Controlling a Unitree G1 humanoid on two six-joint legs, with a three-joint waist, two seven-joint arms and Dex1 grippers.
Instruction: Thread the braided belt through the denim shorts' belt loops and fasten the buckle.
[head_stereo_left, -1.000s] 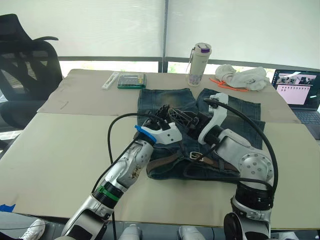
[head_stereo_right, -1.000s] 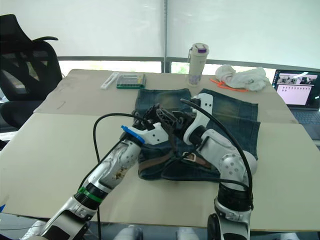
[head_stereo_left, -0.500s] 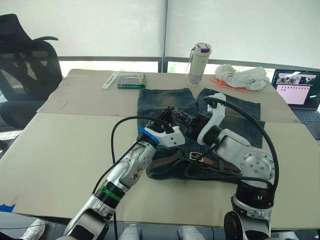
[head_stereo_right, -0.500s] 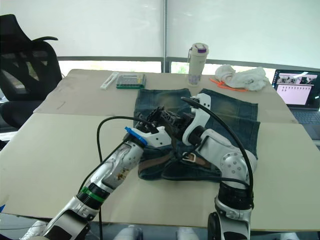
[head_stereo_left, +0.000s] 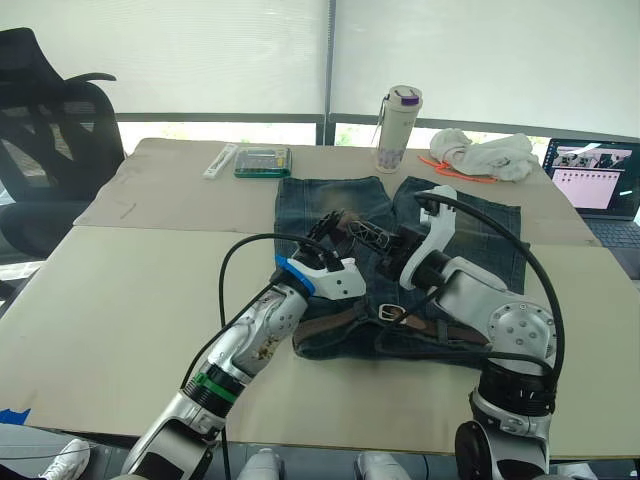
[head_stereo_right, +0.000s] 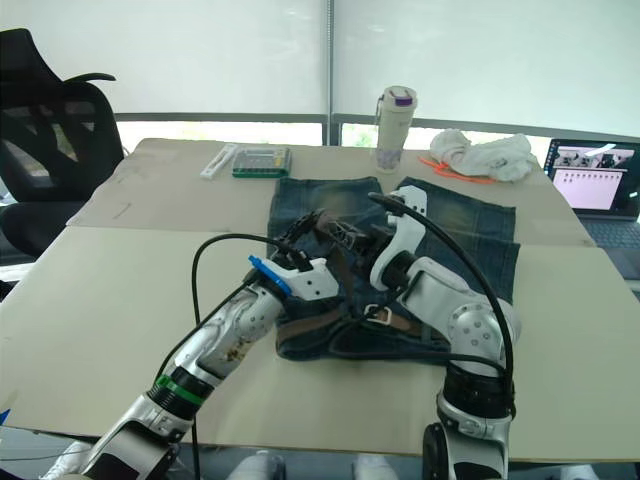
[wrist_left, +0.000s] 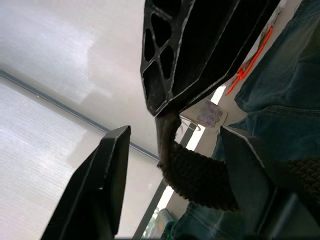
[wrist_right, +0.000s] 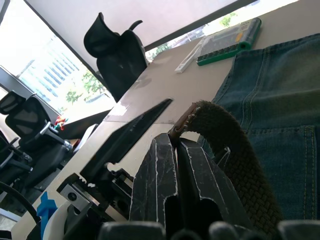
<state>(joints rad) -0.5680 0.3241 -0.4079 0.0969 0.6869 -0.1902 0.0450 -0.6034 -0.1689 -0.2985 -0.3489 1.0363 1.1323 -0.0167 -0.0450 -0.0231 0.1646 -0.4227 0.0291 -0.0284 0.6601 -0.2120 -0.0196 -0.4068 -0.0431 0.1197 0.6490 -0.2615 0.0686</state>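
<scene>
The denim shorts (head_stereo_left: 400, 260) are spread flat on the desk (head_stereo_left: 120, 300), waistband toward the robot. The braided belt (head_stereo_left: 335, 320) is laid along the waistband, with the buckle (head_stereo_left: 391, 313) resting near the middle of it, and the belt's free end is raised above the shorts between the two arms. That tip is pinched by the right tool (wrist_right: 175, 145), whose black fingers are pressed together on it. The left tool (wrist_left: 170, 150) is held just beside, its fingers spread to either side of the belt tip without closing on it. A bottle (head_stereo_left: 398, 128), a white cloth bundle (head_stereo_left: 488, 153) and a laptop (head_stereo_left: 598, 180) are seen at the far edge.
</scene>
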